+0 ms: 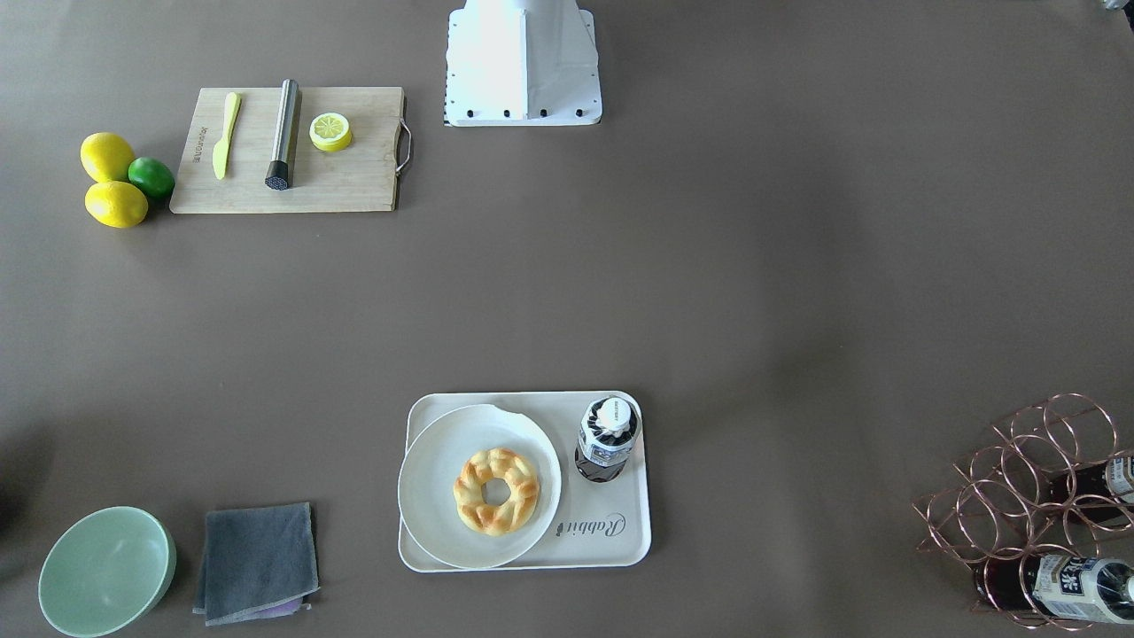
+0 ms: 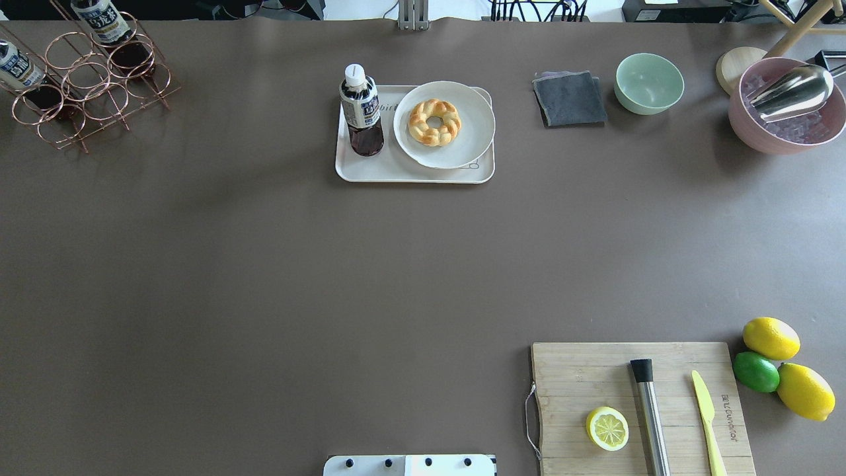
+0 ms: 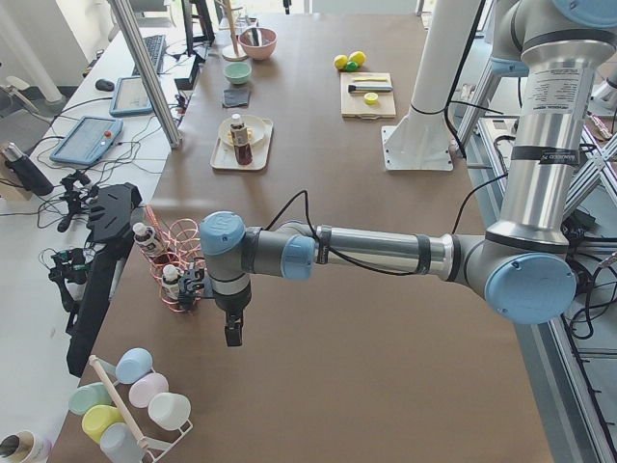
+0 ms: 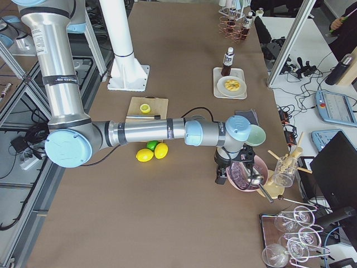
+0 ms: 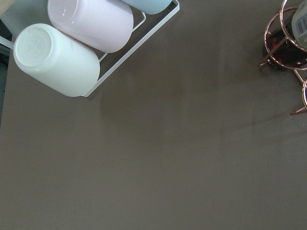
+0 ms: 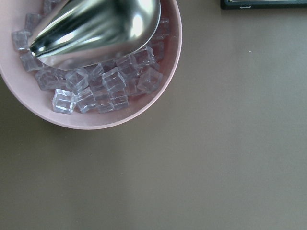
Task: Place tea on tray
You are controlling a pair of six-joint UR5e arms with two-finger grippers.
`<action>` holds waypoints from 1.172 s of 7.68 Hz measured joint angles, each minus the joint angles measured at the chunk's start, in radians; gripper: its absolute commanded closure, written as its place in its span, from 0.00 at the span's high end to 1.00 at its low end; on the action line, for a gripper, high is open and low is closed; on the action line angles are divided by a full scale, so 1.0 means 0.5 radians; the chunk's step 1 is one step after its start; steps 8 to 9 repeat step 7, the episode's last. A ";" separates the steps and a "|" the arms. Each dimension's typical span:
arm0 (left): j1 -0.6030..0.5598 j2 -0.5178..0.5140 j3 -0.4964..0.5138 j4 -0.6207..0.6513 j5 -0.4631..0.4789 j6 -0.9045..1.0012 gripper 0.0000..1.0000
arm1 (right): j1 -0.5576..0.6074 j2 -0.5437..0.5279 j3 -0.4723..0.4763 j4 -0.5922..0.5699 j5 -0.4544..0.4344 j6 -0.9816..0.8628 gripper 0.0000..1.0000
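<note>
One tea bottle [image 2: 361, 109] upright on the tray [image 2: 396, 173], just beside the plate [image 2: 477, 140]; task looks done.
Arms sit wide, left gripper [image 3: 234, 335] and right gripper [image 4: 221, 176] at table ends, likely for clearance; finger state: can't tell.

Silver tubular arms [image 3: 371, 251], pale-blue joint caps [image 3: 525, 287], black cables [image 3: 305, 195], white pedestal [image 1: 523, 66] with dark screws [image 1: 507, 113].

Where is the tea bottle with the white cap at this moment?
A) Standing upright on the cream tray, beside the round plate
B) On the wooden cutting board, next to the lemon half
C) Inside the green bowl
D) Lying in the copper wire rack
A: the tea bottle stands upright on the tray, next to the round plate that carries the braided pastry ring.
</note>
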 measured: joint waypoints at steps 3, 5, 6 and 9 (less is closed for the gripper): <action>0.001 -0.009 -0.005 0.038 -0.002 0.000 0.97 | 0.093 -0.055 0.004 0.005 -0.011 -0.026 1.00; 0.001 -0.016 -0.001 0.040 -0.001 0.002 0.97 | 0.101 -0.069 0.005 0.006 -0.013 -0.029 1.00; 0.001 -0.020 0.001 0.041 0.000 0.003 0.97 | 0.102 -0.071 0.002 0.007 -0.014 -0.029 1.00; 0.001 -0.021 0.003 0.041 0.001 0.003 0.97 | 0.102 -0.072 0.000 0.008 -0.014 -0.028 1.00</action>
